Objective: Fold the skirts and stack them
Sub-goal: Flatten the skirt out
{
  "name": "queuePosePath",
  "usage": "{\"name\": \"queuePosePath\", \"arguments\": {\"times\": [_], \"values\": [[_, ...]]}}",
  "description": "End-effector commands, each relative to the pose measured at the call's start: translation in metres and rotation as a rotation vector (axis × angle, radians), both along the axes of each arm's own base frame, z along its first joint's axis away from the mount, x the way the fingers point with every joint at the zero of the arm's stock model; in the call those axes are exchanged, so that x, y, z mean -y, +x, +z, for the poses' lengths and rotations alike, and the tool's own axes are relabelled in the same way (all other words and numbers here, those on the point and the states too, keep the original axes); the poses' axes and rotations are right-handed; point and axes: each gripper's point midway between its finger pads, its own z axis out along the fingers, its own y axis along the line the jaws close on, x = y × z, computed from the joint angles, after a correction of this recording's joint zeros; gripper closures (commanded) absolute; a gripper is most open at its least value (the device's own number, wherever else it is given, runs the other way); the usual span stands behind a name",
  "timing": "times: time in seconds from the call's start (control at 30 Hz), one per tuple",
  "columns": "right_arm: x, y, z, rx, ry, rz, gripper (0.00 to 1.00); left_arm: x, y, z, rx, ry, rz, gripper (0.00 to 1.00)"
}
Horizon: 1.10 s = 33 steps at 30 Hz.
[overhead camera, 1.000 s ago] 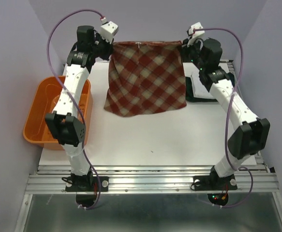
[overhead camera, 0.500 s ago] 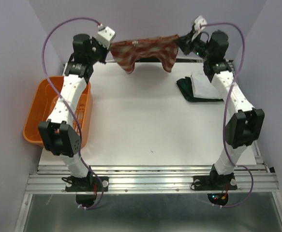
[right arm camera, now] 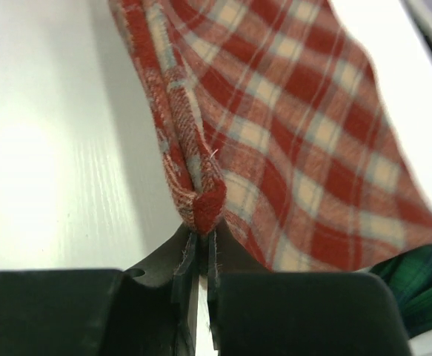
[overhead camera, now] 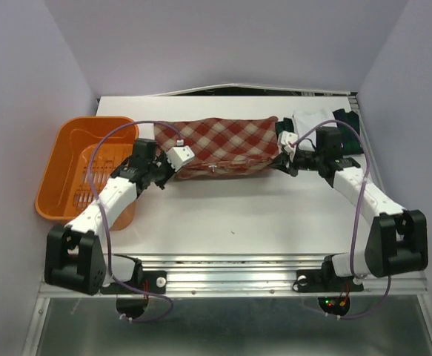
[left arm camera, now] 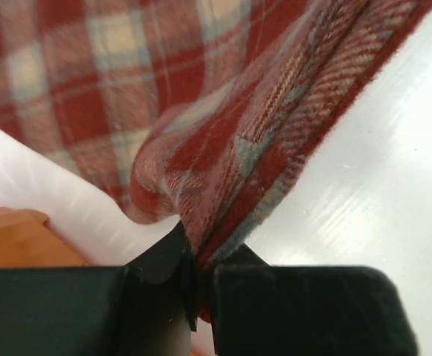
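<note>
The red-and-tan plaid skirt [overhead camera: 219, 144] is held up by its waistband over the white table [overhead camera: 230, 211], stretched between my two grippers. My left gripper [overhead camera: 173, 166] is shut on its left waistband corner [left arm camera: 201, 230]. My right gripper [overhead camera: 281, 159] is shut on its right corner [right arm camera: 199, 204]. The white skirt [overhead camera: 312, 120] lies folded on the dark green-navy plaid skirt [overhead camera: 345, 119] at the back right, partly hidden by my right arm. A bit of the dark plaid also shows in the right wrist view [right arm camera: 416, 285].
An orange plastic basket [overhead camera: 71, 174] stands at the table's left edge, next to my left arm. Its rim shows in the left wrist view [left arm camera: 15, 237]. Purple-grey walls close in the back and both sides.
Both grippers have swung the plaid skirt from hanging high at the back down toward the table. It is still held up by its waistband. Both arms are low and pulled toward the front.
</note>
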Motion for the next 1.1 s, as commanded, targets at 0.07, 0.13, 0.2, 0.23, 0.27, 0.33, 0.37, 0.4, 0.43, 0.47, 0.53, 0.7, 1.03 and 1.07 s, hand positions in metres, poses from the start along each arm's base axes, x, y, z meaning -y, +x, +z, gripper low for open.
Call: {"name": "queuePosePath", "arguments": {"times": [0.07, 0.13, 0.2, 0.23, 0.27, 0.33, 0.37, 0.4, 0.43, 0.47, 0.53, 0.7, 1.03, 1.07], "values": [[0.05, -0.051, -0.023, 0.058, -0.224, 0.03, 0.99, -0.033, -0.056, 0.004, 0.006, 0.105, -0.012, 1.0], [0.052, -0.067, -0.027, 0.037, -0.218, 0.003, 0.99, -0.022, -0.065, 0.019, 0.049, 0.067, -0.047, 1.0], [0.05, -0.063, -0.009, 0.035, -0.169, -0.056, 0.99, -0.014, -0.063, 0.034, 0.053, 0.027, -0.025, 1.0], [0.05, -0.055, 0.002, 0.036, -0.144, -0.097, 0.99, -0.012, -0.058, 0.042, 0.057, 0.015, -0.004, 1.0], [0.052, -0.044, 0.017, 0.046, -0.118, -0.152, 0.99, -0.008, -0.043, 0.075, 0.117, -0.016, 0.021, 1.0], [0.06, -0.004, 0.071, 0.106, -0.046, -0.319, 0.99, -0.013, -0.019, 0.107, 0.177, -0.04, 0.113, 1.0], [0.062, 0.008, 0.092, 0.123, -0.013, -0.365, 0.99, -0.017, -0.005, 0.148, 0.255, -0.105, 0.182, 1.0], [0.063, 0.017, 0.111, 0.101, 0.047, -0.425, 0.99, -0.018, 0.002, 0.171, 0.312, -0.146, 0.22, 1.0], [0.066, 0.035, 0.153, 0.169, 0.087, -0.472, 0.99, -0.018, 0.012, 0.213, 0.407, -0.218, 0.261, 1.0], [0.067, 0.041, 0.172, 0.187, 0.121, -0.498, 0.99, -0.019, 0.015, 0.231, 0.45, -0.243, 0.283, 1.0], [0.073, 0.05, 0.21, 0.233, 0.198, -0.554, 0.99, -0.026, 0.021, 0.267, 0.544, -0.279, 0.338, 1.0], [0.083, 0.049, 0.283, 0.368, 0.272, -0.618, 0.99, -0.045, 0.016, 0.329, 0.703, -0.302, 0.419, 1.0], [0.081, -0.045, 0.296, 0.428, 0.214, -0.544, 0.99, -0.05, -0.067, 0.34, 0.761, -0.313, 0.297, 1.0], [0.082, -0.054, 0.295, 0.429, 0.213, -0.548, 0.99, -0.05, -0.074, 0.34, 0.767, -0.312, 0.289, 1.0]]}}
